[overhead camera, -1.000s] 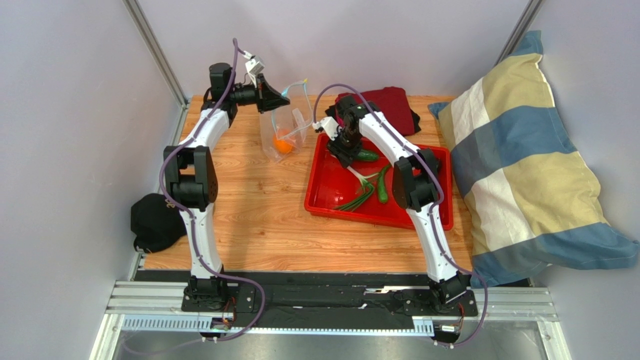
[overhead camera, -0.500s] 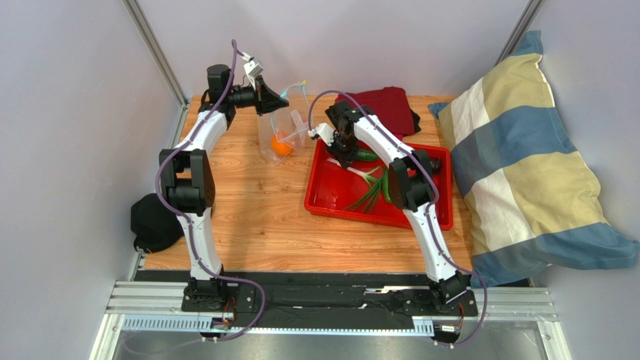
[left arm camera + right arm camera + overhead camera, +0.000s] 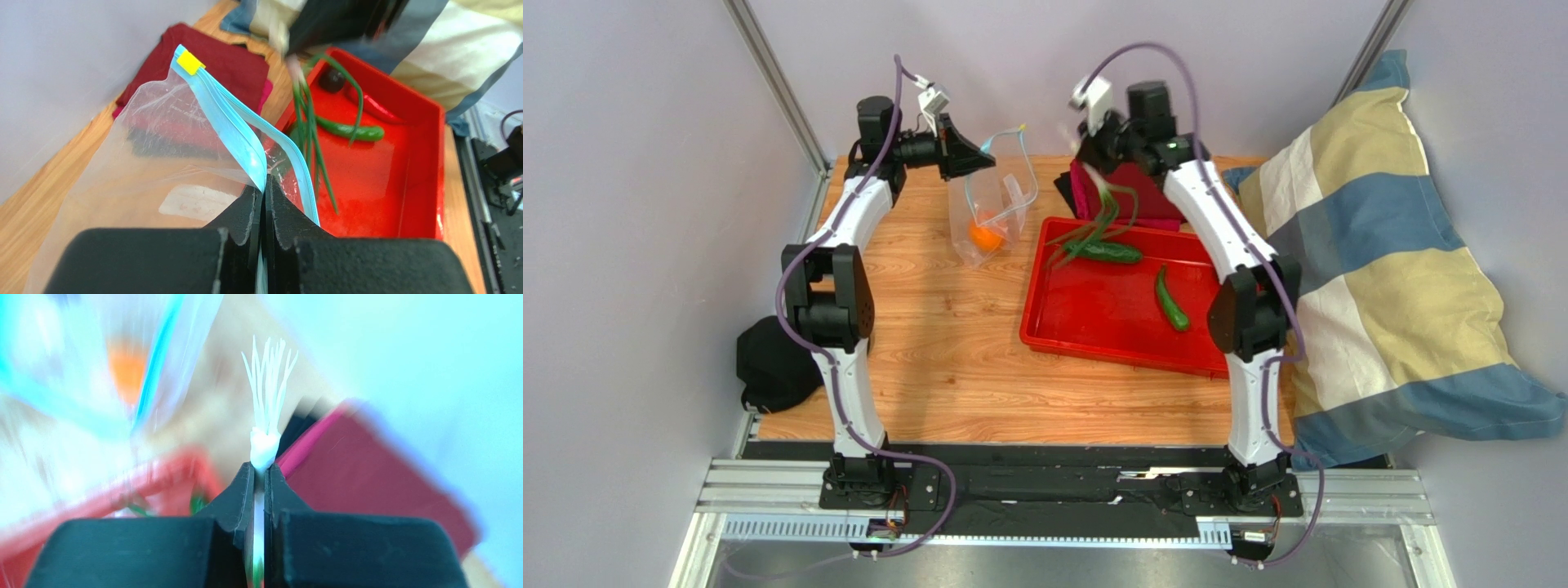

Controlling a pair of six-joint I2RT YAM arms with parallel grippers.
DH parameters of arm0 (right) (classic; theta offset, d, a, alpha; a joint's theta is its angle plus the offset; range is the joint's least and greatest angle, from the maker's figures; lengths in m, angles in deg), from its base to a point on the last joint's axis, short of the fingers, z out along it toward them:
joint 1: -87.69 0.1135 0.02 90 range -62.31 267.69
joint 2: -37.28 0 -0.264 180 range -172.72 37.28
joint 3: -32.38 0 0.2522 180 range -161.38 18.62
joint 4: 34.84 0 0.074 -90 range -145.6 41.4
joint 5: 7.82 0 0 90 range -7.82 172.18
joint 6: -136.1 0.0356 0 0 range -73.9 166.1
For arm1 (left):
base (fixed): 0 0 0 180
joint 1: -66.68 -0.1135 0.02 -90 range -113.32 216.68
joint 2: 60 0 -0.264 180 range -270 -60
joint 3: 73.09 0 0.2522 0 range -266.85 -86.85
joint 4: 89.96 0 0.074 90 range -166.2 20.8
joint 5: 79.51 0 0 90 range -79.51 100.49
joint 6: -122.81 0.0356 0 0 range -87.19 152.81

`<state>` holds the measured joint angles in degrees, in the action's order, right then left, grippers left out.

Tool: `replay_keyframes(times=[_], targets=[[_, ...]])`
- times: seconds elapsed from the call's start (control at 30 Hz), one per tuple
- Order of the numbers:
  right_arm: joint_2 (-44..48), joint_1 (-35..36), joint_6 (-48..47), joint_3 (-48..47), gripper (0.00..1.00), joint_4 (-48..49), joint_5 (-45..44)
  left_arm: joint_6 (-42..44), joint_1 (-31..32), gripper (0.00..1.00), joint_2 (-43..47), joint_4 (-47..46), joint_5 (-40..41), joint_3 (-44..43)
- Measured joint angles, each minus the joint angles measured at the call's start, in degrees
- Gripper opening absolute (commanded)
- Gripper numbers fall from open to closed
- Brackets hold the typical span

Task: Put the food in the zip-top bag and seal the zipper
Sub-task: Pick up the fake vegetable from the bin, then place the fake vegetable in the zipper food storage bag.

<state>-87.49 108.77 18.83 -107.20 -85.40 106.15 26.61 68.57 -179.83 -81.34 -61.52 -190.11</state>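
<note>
The clear zip-top bag point(image 3: 995, 206) hangs open at the back of the table with the orange fruit point(image 3: 986, 238) inside. My left gripper point(image 3: 265, 191) is shut on its bluish zipper point(image 3: 228, 117). High over the red tray's far edge, my right gripper point(image 3: 259, 471) is shut on the green onion point(image 3: 265, 444) at its white root end; the green leaves point(image 3: 1091, 223) dangle below. Two long green vegetables point(image 3: 1109, 252) point(image 3: 1171, 300) lie in the tray. The left wrist view also shows the red chili point(image 3: 375, 108) and the small dark round piece point(image 3: 333, 78).
The red tray point(image 3: 1100, 333) sits right of centre on the wooden table. A maroon cloth point(image 3: 1171, 181) lies behind it, and a striped pillow point(image 3: 1382, 270) leans at the right edge. A black cap point(image 3: 775, 361) rests off the table's left side.
My right gripper has shut on the green onion and lifted it out of the tray, up and toward the back. The left gripper and the bag have stayed nearly still.
</note>
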Motion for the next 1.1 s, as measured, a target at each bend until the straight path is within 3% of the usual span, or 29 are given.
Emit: replay_keyframes(times=[0.23,0.4,0.5,0.63,0.7,0.9,1.1], targets=[[8.0,-3.1,23.08,0.92,0.0,33.59,6.16,-14.75,-0.11,0.0,-2.34,-13.9,-3.17,-3.87],[7.1,-1.27,39.85,0.61,0.0,51.8,10.97,-28.79,-0.15,0.0,-9.68,-21.33,-7.34,-13.79],[6.32,0.68,45.16,2.23,0.0,61.11,13.33,-40.19,-0.09,0.0,-15.63,-27.04,-10.23,-21.57],[4.76,3.67,46.93,6.1,0.0,71.97,16.83,-53.13,0.33,0.0,-23.67,-31.12,-11.69,-32.41],[2.43,5.16,47.34,6.69,0.0,76.22,19.26,-57.55,0.39,0.0,-25.33,-32.11,-12.17,-33.16],[-4.98,7.39,46.86,6.95,0.0,82.6,24.55,-59.14,0.39,0.0,-24.92,-32.74,-12.96,-26.69],[-10.03,6.56,40.15,6.95,0.0,84.37,26.03,-59.47,0.39,0.0,-24.9,-33.2,-13.18,-26.32]])
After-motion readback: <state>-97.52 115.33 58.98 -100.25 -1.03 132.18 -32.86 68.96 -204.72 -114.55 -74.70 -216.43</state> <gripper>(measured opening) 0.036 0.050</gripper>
